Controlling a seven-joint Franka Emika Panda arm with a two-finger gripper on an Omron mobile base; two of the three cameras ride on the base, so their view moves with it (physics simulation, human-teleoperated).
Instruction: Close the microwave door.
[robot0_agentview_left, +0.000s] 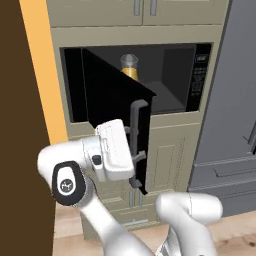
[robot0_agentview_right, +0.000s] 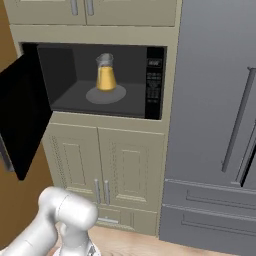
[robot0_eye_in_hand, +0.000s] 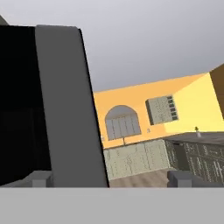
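The microwave door (robot0_agentview_left: 112, 105) is a flat black panel standing wide open, swung out to the left of the cavity (robot0_agentview_right: 100, 80). Its vertical dark-grey bar handle (robot0_agentview_left: 136, 120) runs down the door's free edge. My gripper (robot0_agentview_left: 134, 145) is at that handle, open, with a finger on either side of the bar. In the hand view the grey handle (robot0_eye_in_hand: 65, 109) rises between my fingertips, close to the left one, with the gripper (robot0_eye_in_hand: 111, 178) open around it. From the right base view the door (robot0_agentview_right: 25, 110) shows its dark inner face.
A glass jug of orange liquid (robot0_agentview_right: 106, 72) stands inside the cavity. The control panel (robot0_agentview_right: 154, 82) is at the cavity's right. Beige cabinet doors (robot0_agentview_right: 125, 165) sit below, a grey refrigerator (robot0_agentview_right: 220, 125) stands to the right, and a brown wall (robot0_agentview_left: 20, 125) is close on the left.
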